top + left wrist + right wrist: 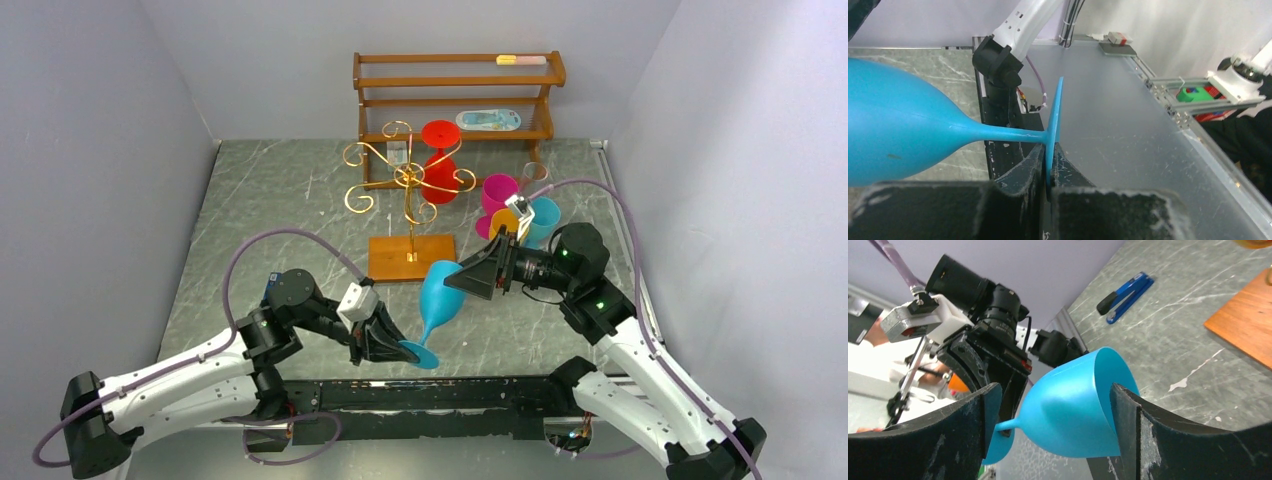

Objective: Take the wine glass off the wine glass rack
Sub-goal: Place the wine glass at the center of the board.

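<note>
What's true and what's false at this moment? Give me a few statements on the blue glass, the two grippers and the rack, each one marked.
1. The left gripper is clamped on the foot of the blue wine glass. True.
2. The right gripper is shut on the stem. False: its jaws stand open on either side of the bowl.
3. The blue wine glass hangs from the gold rack. False: it is off the rack, held tilted on the arms' side of it.
4. A blue stapler lies on the table. True.
</note>
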Available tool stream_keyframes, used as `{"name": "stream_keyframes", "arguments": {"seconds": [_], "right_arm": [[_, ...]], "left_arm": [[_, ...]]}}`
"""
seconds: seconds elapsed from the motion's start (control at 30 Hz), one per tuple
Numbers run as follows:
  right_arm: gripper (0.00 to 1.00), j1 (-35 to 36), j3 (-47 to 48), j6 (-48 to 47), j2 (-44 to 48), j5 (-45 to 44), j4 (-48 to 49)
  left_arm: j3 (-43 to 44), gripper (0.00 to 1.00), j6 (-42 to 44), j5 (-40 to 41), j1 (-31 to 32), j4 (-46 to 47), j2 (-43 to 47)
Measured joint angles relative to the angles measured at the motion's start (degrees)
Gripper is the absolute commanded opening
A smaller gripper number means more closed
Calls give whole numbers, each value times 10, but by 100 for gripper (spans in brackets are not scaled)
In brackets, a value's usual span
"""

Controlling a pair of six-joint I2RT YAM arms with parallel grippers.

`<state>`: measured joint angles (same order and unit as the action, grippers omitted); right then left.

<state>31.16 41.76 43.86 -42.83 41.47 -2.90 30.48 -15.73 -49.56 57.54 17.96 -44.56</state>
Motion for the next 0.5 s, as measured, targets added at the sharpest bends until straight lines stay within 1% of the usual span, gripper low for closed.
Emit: {"name": "stream_keyframes", "arguments": {"seconds": [0.1, 0.27, 0.43, 0.5], "right_arm": [[76, -1, 1, -14, -7, 39, 1], [60, -5, 11, -47, -15, 78, -24], [46, -9, 10, -39, -17, 108, -7], [42, -7, 8, -26, -23, 127, 10]], "left_arm": [[9, 5, 44, -12, 2, -44, 9], [38, 5, 134, -23, 5, -145, 9], [65, 5, 216, -35, 8, -227, 11], [78, 5, 247, -29, 8, -262, 8]]}}
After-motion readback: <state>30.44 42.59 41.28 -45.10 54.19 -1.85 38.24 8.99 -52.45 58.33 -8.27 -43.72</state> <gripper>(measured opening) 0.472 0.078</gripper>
